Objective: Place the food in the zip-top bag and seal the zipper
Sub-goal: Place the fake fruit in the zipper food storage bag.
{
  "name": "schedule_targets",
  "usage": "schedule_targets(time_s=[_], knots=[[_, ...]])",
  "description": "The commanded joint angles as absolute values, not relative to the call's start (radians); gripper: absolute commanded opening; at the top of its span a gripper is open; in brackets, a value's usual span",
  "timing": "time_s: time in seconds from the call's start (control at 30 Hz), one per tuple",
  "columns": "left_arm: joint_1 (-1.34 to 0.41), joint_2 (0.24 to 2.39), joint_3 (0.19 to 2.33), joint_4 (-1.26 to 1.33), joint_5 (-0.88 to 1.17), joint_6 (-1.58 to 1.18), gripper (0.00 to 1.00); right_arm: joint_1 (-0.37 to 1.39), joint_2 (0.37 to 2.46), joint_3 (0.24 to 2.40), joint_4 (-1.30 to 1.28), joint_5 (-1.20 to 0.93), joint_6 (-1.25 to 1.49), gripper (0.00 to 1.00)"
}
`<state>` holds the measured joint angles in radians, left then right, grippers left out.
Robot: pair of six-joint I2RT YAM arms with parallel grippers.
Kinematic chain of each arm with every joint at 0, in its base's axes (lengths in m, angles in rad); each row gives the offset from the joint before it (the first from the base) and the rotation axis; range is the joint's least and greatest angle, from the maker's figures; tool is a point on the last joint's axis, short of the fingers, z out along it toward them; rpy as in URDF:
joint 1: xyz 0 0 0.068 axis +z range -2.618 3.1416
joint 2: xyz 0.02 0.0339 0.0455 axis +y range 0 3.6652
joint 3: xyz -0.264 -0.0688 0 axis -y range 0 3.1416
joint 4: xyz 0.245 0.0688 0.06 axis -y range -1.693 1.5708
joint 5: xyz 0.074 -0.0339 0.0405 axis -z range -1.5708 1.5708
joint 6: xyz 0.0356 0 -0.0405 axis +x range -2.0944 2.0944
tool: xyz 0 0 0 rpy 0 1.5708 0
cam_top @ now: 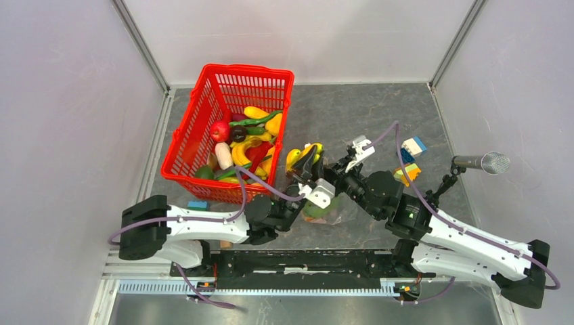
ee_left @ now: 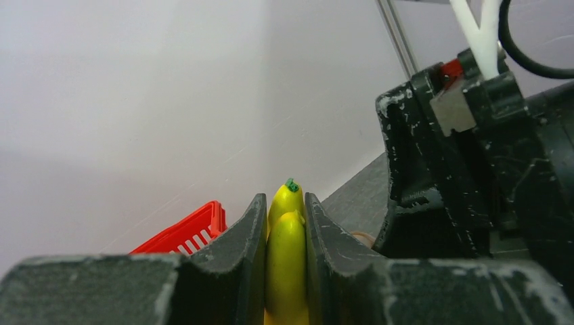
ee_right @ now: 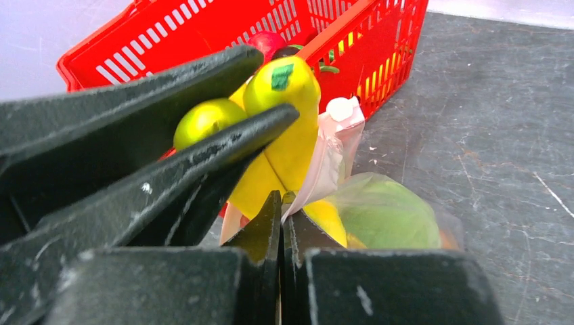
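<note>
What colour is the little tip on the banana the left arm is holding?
Green, on the yellow banana; clearest in the right wrist view.

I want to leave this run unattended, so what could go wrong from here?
1. The right tool pinches only one edge of the zip-top bag, so the mouth may sag shut and the bananas in the left tool could drop outside.
2. The green ball fills much of the bag; the bananas might jam at the mouth.
3. Both tools sit very close, so they could bump.
</note>
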<state>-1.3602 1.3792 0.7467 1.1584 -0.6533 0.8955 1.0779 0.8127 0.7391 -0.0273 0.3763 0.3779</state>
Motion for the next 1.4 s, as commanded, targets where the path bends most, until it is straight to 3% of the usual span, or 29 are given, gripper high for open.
schedule_targets(time_s=[0.0, 0.17, 0.33, 0.63, 0.77, 1.07, 1.17, 1.37], knots=[[-1.372, 1.319, 0.774, 1.23, -0.685, 0.821, 0.02, 1.082, 0.772, 0.738, 0.099, 0.457, 0.444, 0.0], [-1.392, 1.22, 0.827, 1.092, -0.713, 0.644, 0.02, 1.083, 0.761, 0.727, 0.088, 0.536, 0.465, 0.0], [-1.392, 1.171, 0.839, 0.944, -0.616, 0.485, 0.02, 1.083, 0.764, 0.716, 0.098, 0.536, 0.479, 0.0], [-1.4, 1.271, 0.891, 0.896, -0.699, 0.501, 0.05, 1.083, 0.758, 0.704, 0.127, 0.481, 0.49, 0.0], [-1.401, 1.236, 0.857, 0.913, -0.619, 0.502, 0.24, 1.082, 0.743, 0.688, 0.124, 0.5, 0.492, 0.0], [-1.389, 1.1, 0.99, 0.328, -0.538, 0.298, 0.92, 1.081, 0.693, 0.659, 0.118, 0.502, 0.452, 0.0], [-1.353, 1.057, 1.022, 0.165, -0.495, 0.226, 1.0, 1.08, 0.691, 0.652, 0.126, 0.462, 0.435, 0.0], [-1.193, 0.999, 1.132, -0.24, -0.227, 0.088, 1.0, 1.079, 0.682, 0.648, 0.127, 0.42, 0.416, 0.0]])
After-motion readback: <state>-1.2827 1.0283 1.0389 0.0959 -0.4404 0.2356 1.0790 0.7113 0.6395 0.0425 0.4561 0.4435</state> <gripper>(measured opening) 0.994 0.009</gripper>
